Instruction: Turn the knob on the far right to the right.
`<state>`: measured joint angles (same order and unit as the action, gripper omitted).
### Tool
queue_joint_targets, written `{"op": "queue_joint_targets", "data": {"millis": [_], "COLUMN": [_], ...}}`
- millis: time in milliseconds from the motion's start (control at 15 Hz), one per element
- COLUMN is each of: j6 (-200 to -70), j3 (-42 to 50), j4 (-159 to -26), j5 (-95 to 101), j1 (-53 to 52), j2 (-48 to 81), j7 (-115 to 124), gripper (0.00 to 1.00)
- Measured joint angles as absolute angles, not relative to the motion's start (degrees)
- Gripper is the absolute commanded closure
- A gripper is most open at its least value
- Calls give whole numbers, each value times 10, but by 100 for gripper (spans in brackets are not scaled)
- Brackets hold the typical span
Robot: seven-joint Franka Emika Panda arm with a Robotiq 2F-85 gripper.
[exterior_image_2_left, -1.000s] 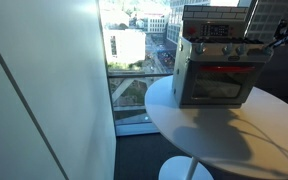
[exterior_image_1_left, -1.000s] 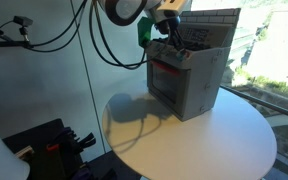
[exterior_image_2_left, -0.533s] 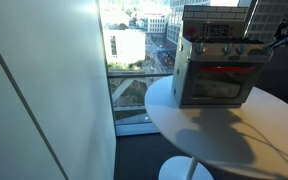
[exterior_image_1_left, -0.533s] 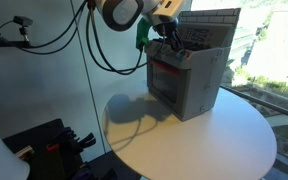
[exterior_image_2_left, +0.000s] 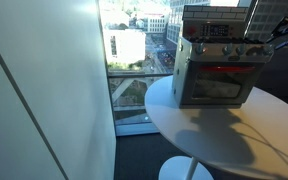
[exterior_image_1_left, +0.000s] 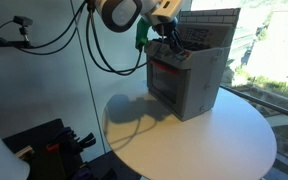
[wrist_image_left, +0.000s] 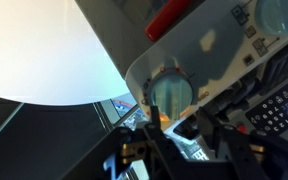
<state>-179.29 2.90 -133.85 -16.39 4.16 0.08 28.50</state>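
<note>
A grey toy oven [exterior_image_1_left: 196, 72] stands on a round white table [exterior_image_1_left: 214, 140]; both show in both exterior views, the oven [exterior_image_2_left: 219, 75] with a row of knobs across its upper front. My gripper [exterior_image_1_left: 169, 38] is at that knob row, by the end knob [exterior_image_2_left: 263, 46], and reaches in from the frame edge [exterior_image_2_left: 284, 35]. In the wrist view a round translucent knob [wrist_image_left: 167, 95] sits just beyond my gripper [wrist_image_left: 184, 122]. The fingers stand apart on either side of it; I see no contact. A second knob [wrist_image_left: 274, 15] shows further along.
The table [exterior_image_2_left: 234, 135] stands beside a floor-to-ceiling window [exterior_image_2_left: 134, 60] with a city view. A white wall panel [exterior_image_2_left: 34, 100] lies close by. Black equipment [exterior_image_1_left: 54, 148] sits on the floor beside the table. Cables [exterior_image_1_left: 94, 40] hang from the arm.
My gripper has opened wider at the oven's knob row. The oven and table have not moved.
</note>
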Motion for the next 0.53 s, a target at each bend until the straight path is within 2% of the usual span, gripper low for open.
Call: {"op": "queue_joint_targets", "data": {"millis": [200,533], "j6": [-1793,-1753], "j3": [26,20], "j4": [-1339,-1338], "j5": [-163,-154], "j1": [38,30], "j2": [0,-7], "j7": [285,264], "gripper": [0,0]}}
